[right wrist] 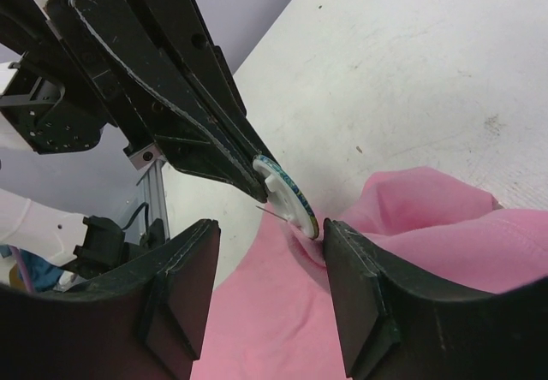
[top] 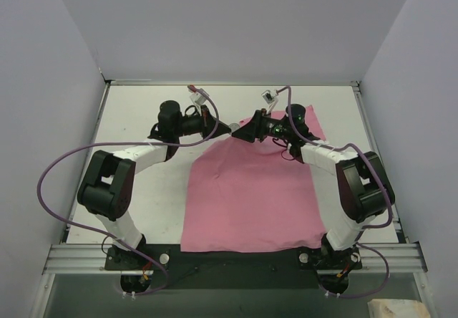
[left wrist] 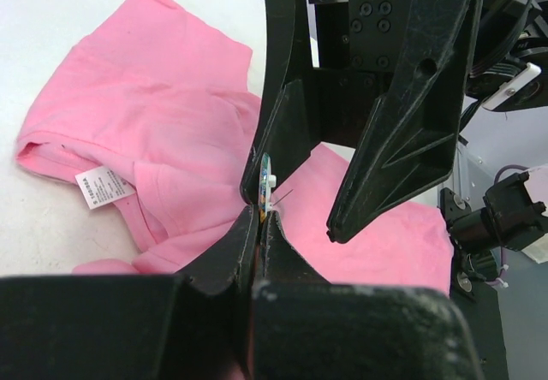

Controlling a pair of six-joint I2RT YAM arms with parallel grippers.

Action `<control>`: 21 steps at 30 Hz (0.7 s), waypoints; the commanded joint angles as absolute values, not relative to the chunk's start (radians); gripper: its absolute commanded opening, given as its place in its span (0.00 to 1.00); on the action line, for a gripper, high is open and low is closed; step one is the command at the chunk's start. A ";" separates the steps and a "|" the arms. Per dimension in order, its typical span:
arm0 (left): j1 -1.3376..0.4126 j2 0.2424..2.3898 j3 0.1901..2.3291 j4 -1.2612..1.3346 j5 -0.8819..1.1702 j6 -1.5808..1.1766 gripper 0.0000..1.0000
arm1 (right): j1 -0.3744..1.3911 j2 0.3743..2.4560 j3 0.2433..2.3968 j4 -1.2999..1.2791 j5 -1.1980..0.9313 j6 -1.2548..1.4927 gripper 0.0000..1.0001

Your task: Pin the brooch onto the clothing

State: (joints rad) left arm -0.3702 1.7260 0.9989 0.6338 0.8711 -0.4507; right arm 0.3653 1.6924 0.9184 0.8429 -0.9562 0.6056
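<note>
Item one, the brooch: a small round disc, white on the face I see, dark green at the rim, with a thin pin standing out from it. I log it off the counter, towards the far edge and about midway between the left and right edges. It sits clamped at the tip of the left end effector, whose fingers are pressed together on it. Item two, the right end effector: fingers apart, one on each side of the brooch, gripping nothing that I can see. Item three, the clothing: a pink T-shirt spread flat from the near edge up the middle of the counter. Its far part is bunched and lifted so that a fold touches the lower rim of the brooch. Item four, a white neck label showing at the collar.
</note>
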 commanded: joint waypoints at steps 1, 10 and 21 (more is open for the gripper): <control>-0.354 1.671 1.025 0.745 0.905 -0.483 0.00 | 0.359 1.625 0.902 0.940 -1.014 0.581 0.51; -0.350 1.672 1.023 0.772 0.916 -0.509 0.00 | 0.360 1.621 0.907 0.913 -1.002 0.574 0.36; -0.356 1.660 1.023 0.753 0.925 -0.496 0.00 | 0.365 1.638 0.930 0.894 -0.988 0.581 0.32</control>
